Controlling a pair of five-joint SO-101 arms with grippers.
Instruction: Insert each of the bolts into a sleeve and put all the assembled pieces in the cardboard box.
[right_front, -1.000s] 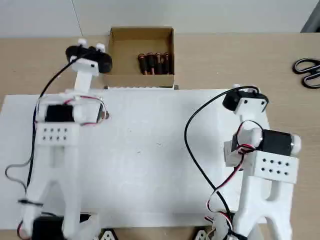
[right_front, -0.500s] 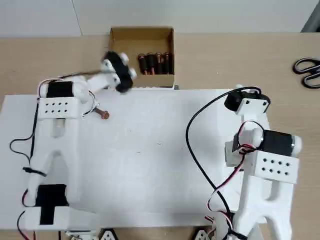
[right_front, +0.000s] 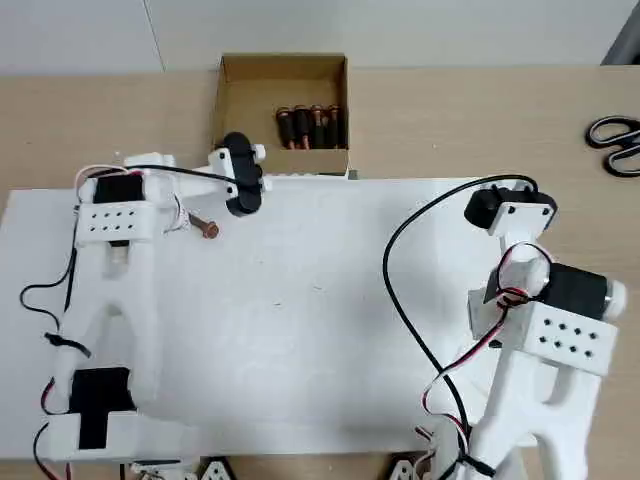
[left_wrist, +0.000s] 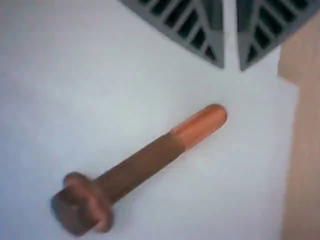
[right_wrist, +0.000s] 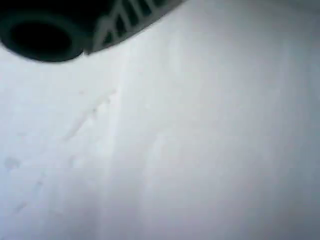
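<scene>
A copper bolt (left_wrist: 140, 170) with no sleeve on its shank lies flat on the white sheet (right_front: 320, 320), seen from above at the sheet's far left as the bolt (right_front: 205, 227). My left gripper (left_wrist: 230, 62) hangs just beyond the bolt's bare tip with its grey fingers (left_wrist: 190, 30) shut and nothing between them; from above the left gripper (right_front: 240, 195) is near the sheet's far edge. The cardboard box (right_front: 240, 95) behind it holds several assembled pieces (right_front: 312, 127). My right gripper (right_front: 497, 207) sits low over the sheet's right side.
Black scissors (right_front: 615, 143) lie on the wooden table at the far right. Cables loop from both arms over the sheet. The sheet's middle is bare.
The left arm swung from beside the box's left wall down and right over the sheet's far edge, uncovering the bolt. The right arm shifted slightly right.
</scene>
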